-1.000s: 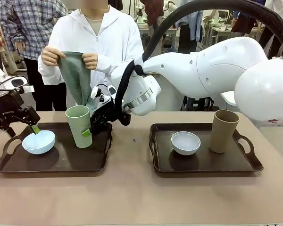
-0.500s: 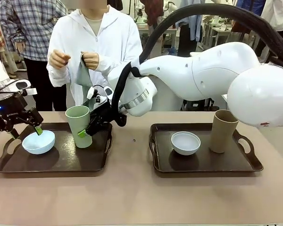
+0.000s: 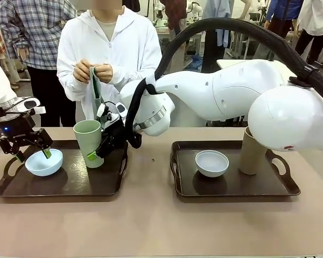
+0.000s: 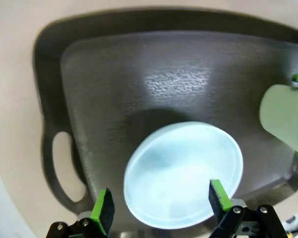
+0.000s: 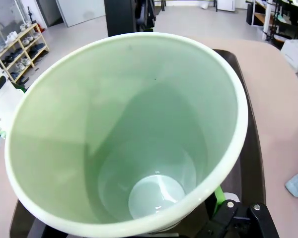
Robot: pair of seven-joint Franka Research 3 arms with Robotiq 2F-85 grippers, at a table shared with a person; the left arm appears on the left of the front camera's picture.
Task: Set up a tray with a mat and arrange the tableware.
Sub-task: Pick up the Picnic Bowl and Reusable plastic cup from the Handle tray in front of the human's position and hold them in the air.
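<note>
On the left tray (image 3: 70, 185), a pale blue bowl (image 3: 43, 163) sits beside a pale green cup (image 3: 88, 141). My left gripper (image 3: 32, 156) hangs open over the bowl (image 4: 184, 173), one finger inside its rim and one outside. My right gripper (image 3: 97, 152) is open with its fingers on either side of the cup (image 5: 129, 129); one green pad (image 5: 218, 194) shows by the cup's wall. The right tray (image 3: 231, 188) carries a white bowl (image 3: 212, 162) and a tan cup (image 3: 254, 150). A person across the table holds a folded grey-green mat (image 3: 95, 88) in both hands.
The right arm's white links and black hose arch across the middle of the table above the right tray. Bare tan tabletop (image 3: 151, 226) runs along the near edge and between the trays. Other people and tables stand far behind.
The person has folded the mat into a narrow strip. My left gripper has come down around the blue bowl's rim. My right gripper has shifted slightly left at the green cup.
</note>
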